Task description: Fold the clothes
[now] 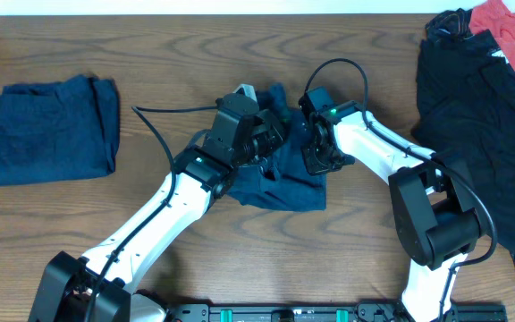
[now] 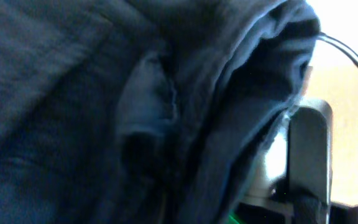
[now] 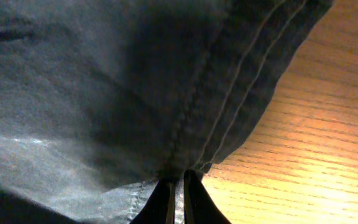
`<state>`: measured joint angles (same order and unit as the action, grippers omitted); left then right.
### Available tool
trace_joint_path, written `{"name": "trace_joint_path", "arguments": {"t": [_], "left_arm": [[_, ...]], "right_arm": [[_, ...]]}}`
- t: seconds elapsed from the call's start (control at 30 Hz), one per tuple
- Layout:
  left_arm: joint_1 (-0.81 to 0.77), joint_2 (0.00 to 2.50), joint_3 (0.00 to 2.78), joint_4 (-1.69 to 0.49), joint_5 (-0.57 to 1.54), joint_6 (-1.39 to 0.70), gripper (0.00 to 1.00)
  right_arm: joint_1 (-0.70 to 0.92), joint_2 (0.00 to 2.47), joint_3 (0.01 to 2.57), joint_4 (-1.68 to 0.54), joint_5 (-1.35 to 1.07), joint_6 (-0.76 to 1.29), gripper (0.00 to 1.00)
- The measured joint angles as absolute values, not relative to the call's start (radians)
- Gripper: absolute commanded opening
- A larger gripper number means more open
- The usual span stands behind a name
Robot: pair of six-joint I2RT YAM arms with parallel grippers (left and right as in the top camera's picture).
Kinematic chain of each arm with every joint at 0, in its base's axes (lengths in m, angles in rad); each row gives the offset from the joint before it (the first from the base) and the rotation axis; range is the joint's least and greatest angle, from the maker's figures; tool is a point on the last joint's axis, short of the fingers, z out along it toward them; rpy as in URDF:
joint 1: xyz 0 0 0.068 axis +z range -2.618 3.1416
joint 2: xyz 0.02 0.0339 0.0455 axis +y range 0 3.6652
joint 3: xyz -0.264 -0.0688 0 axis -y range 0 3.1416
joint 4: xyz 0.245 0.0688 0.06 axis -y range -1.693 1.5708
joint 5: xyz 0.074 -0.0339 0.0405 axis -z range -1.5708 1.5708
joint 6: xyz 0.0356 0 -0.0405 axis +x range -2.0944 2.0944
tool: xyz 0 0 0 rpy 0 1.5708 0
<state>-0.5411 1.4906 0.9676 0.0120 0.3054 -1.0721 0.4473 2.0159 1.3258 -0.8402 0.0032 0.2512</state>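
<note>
A dark navy garment (image 1: 280,183) lies bunched at the table's middle, and both grippers are on it. My left gripper (image 1: 271,134) is at its upper edge. Its fingers are buried in the cloth (image 2: 104,112), which fills the left wrist view and seems to be held. My right gripper (image 1: 316,156) is at the garment's right side. In the right wrist view its fingers (image 3: 178,186) are pinched shut on a stitched hem of the cloth (image 3: 135,81), just above the wood. A second navy garment (image 1: 52,130) lies folded flat at the far left.
A pile of dark clothes (image 1: 472,98) covers the table's right side, with a red cloth (image 1: 512,27) at the back right corner. A black cable (image 1: 164,125) runs from the left arm across the wood. The right arm's wrist (image 2: 309,149) shows close by in the left wrist view.
</note>
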Motion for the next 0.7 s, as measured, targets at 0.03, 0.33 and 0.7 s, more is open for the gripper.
{"name": "trace_joint_path", "arguments": {"t": [0.03,0.33,0.7], "left_arm": [[-0.542,1.491,0.968,0.018,0.308,-1.072,0.47],[-0.544,1.491,0.977,0.057,0.364,-1.066,0.50],[-0.405,1.490,0.979,-0.060,0.385,-0.924,0.50]], "right_arm": [[0.447,2.016,1.326,-0.840,0.003,0.251,0.06],[0.447,2.016,1.326,-0.840,0.002,0.252,0.07],[0.442,2.014,1.346,-0.911,0.008,0.251,0.02]]}}
